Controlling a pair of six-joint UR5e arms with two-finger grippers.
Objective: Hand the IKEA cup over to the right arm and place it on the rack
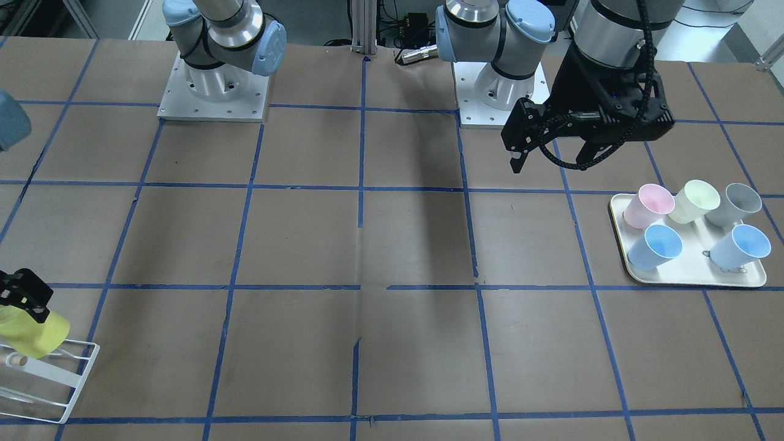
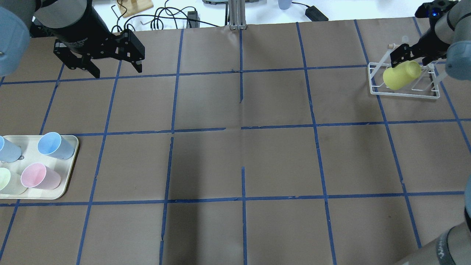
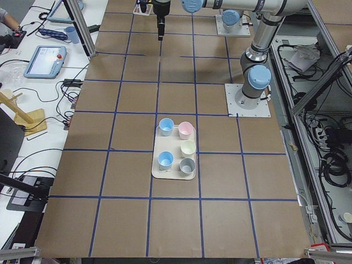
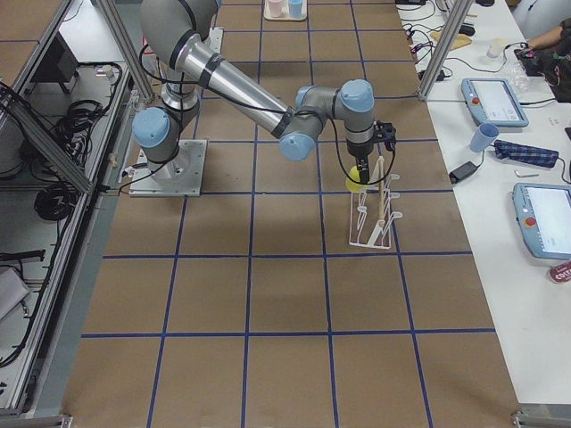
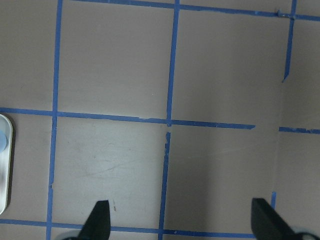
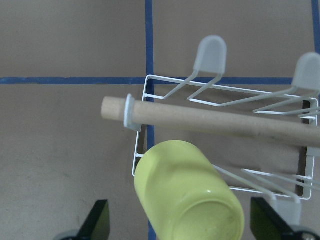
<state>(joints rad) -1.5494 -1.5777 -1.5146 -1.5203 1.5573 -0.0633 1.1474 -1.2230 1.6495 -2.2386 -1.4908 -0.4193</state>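
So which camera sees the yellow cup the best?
The right wrist view: the yellow cup is large in it, bottom toward the camera, right at the white rack. Overhead shows the cup small, tipped sideways over the rack. The front-facing view has it at the very edge, exterior right shows just a speck, and the other two miss it.

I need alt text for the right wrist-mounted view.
A bright yellow plastic tumbler lies tilted, base toward the camera, on a small white wire rack with a wooden rod. The right gripper is open, black fingertips clear of it.
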